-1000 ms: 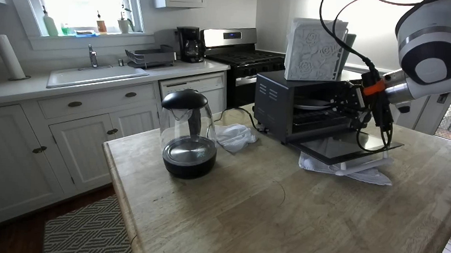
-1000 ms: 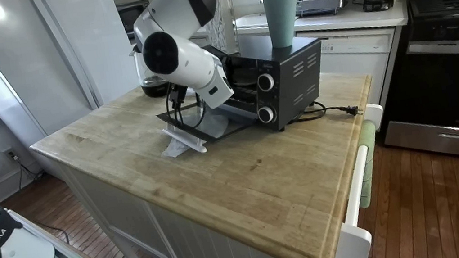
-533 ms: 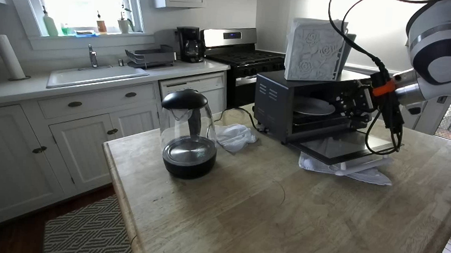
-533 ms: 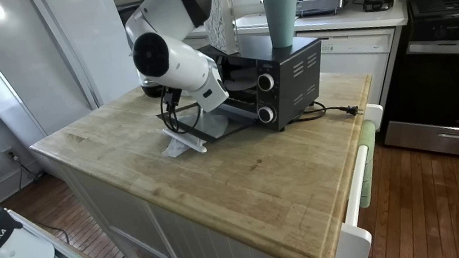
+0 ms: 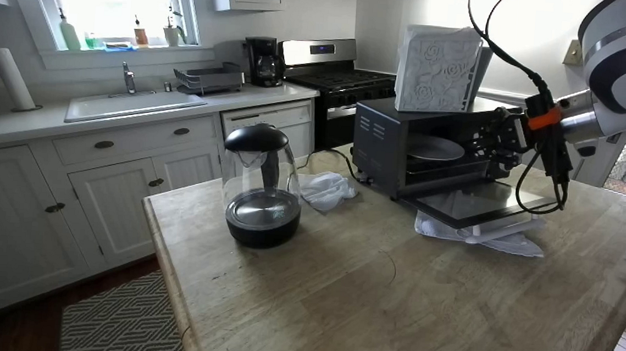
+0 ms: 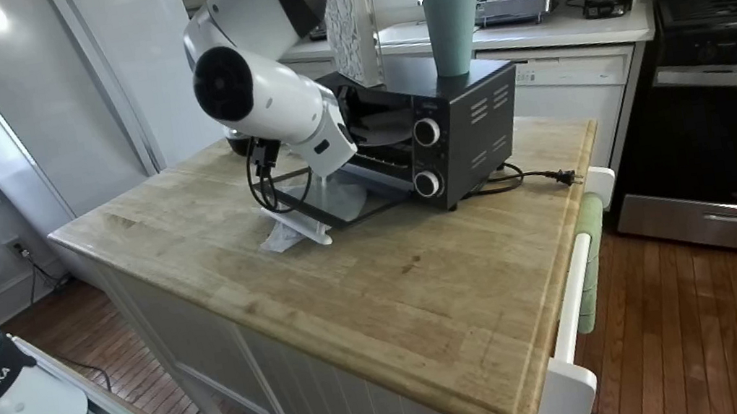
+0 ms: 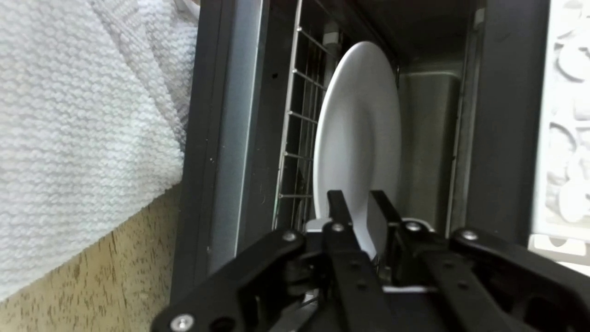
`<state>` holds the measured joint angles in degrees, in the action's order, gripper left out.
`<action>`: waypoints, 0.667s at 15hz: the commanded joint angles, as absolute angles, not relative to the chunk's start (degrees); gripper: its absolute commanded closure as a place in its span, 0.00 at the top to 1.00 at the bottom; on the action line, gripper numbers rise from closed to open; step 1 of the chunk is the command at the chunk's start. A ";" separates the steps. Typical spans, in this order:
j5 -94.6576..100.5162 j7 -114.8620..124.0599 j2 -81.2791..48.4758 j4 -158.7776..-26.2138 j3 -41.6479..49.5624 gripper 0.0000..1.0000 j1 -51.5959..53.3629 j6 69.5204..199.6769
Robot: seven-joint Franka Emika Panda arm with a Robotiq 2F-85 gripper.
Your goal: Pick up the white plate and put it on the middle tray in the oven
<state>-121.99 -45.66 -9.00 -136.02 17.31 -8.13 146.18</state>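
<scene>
The white plate (image 7: 357, 124) lies inside the black toaster oven (image 5: 378, 147) on a wire rack (image 7: 288, 113); it also shows in both exterior views (image 5: 435, 149) (image 6: 382, 129). The oven also stands in an exterior view (image 6: 473, 125), with its glass door (image 5: 471, 203) folded down. My gripper (image 7: 356, 203) is partly open at the oven mouth, with a gap between the fingertips and nothing held. In the wrist view the plate's near part shows beyond and between the fingers. In an exterior view the gripper (image 5: 494, 141) is apart from the plate; in an exterior view the arm (image 6: 294, 101) hides it.
A white patterned holder (image 5: 436, 68) and a green cup (image 6: 454, 30) stand on the oven. A white cloth (image 5: 452, 229) lies under the door and its handle. A glass kettle (image 5: 262, 188) and a crumpled white cloth (image 5: 326, 190) are on the wooden table (image 5: 370, 300).
The plate, seen almost edge-on at the gripper a second ago, has tipped down flatter onto the rack. The gripper has let go and backed off slightly, still at the oven mouth.
</scene>
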 commanded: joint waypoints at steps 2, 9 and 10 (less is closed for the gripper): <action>-118.96 -46.48 -4.59 -140.80 17.18 0.31 -9.61 145.28; -99.31 -48.35 8.29 -153.54 20.93 0.00 -16.73 137.69; -93.99 -48.62 10.26 -155.18 22.07 0.01 -18.64 135.61</action>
